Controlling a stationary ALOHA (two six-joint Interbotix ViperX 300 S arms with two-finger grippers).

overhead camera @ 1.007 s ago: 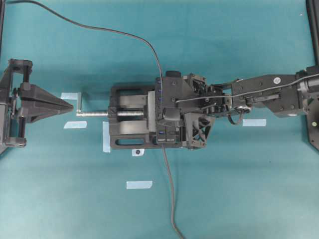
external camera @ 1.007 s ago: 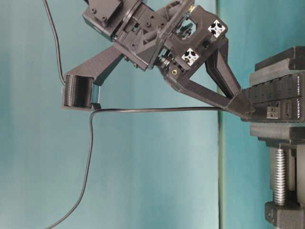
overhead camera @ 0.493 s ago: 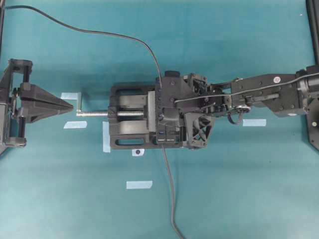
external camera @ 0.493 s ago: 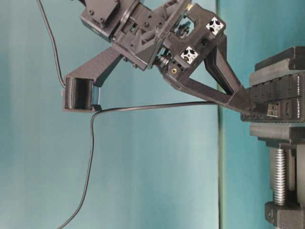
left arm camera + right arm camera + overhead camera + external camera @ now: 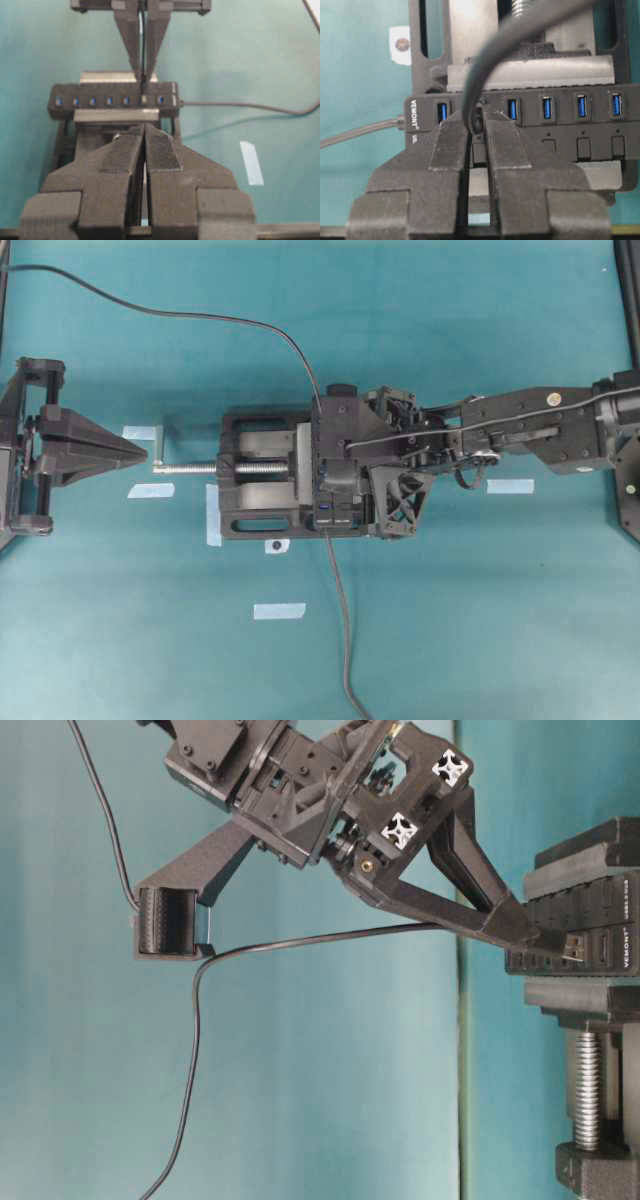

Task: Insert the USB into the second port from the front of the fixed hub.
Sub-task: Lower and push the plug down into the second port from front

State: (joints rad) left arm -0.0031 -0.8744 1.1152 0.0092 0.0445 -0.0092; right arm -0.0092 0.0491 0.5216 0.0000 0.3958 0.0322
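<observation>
Pressing the plug (image 5: 572,946) at the hub (image 5: 530,125), right gripper (image 5: 477,131) clamped on it.
Fingers hide the port; left gripper (image 5: 145,150) closed, empty.

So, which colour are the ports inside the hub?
Blue ports in the black hub; clearest in the right wrist view.

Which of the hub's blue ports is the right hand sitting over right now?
The second port from the VEMONT-labelled end of the fixed hub. The right hand, shut on the USB, hides it; every other blue slot shows uncovered.
</observation>
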